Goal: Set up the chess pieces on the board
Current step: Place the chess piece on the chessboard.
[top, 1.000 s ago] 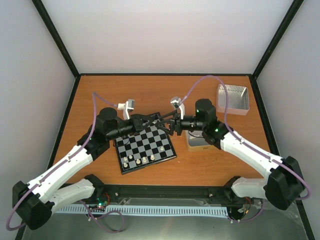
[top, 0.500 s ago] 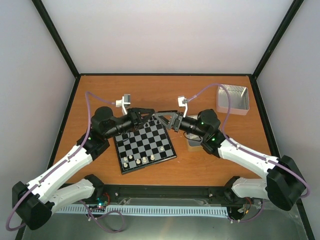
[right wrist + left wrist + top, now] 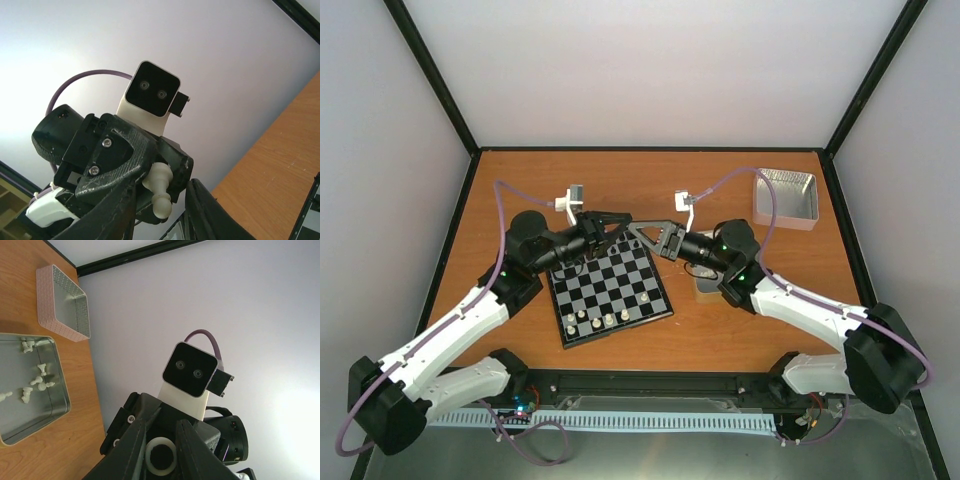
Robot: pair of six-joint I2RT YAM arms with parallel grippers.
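Above the far edge of the board [image 3: 620, 282] my two grippers meet tip to tip. My left gripper [image 3: 624, 222] [image 3: 161, 450] is shut on a cream-white pawn [image 3: 162, 187]; its round base [image 3: 161, 469] shows between the fingers. My right gripper [image 3: 641, 230] [image 3: 164, 197] has a finger on each side of the pawn's head. A gap still shows on its right side, so it stands open. Several white chess pieces [image 3: 597, 319] stand on the board's near rows. More of them [image 3: 37, 382] lie in a silver tin [image 3: 60, 390].
The silver tin [image 3: 708, 287] sits right of the board, partly under my right arm. A second empty tin [image 3: 786, 195] [image 3: 65, 302] stands at the back right corner. Black frame rails edge the orange table [image 3: 540, 180].
My right gripper turned a little at the left gripper and its jaws narrowed around the pawn. The left gripper rose a little off the board's far edge, still holding the pawn.
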